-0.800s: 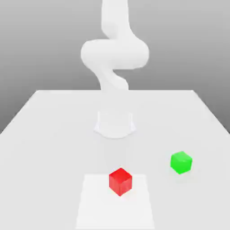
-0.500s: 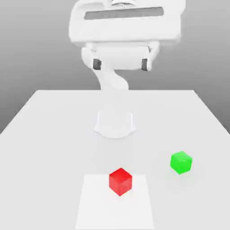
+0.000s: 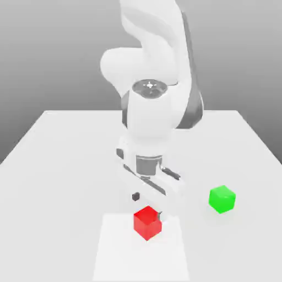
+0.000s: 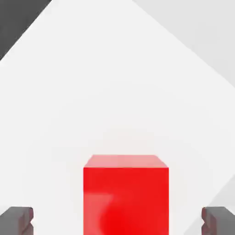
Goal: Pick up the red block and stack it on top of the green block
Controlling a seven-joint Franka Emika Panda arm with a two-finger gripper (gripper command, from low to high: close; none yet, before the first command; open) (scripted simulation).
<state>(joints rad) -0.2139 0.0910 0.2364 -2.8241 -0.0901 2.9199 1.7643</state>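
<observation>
The red block (image 3: 147, 223) rests on a paler square patch near the table's front. My gripper (image 3: 147, 205) hangs just above and behind it, open, its dark fingertips (image 3: 136, 196) spread wider than the cube. In the hand view the red block (image 4: 125, 195) sits between the two fingertips (image 4: 16, 220), with a gap on each side and no contact. The green block (image 3: 222, 199) stands alone on the table toward the exterior view's right, well apart from the gripper and the red cube.
The white table (image 3: 60, 165) stretches wide on both sides of the arm. A lighter square patch (image 3: 140, 253) marks the surface under the red block. The arm's bulky white links (image 3: 157, 115) rise over the middle of the table.
The hand has come down from high above the table to just over the red block, and the wrist has turned. Neither block has moved.
</observation>
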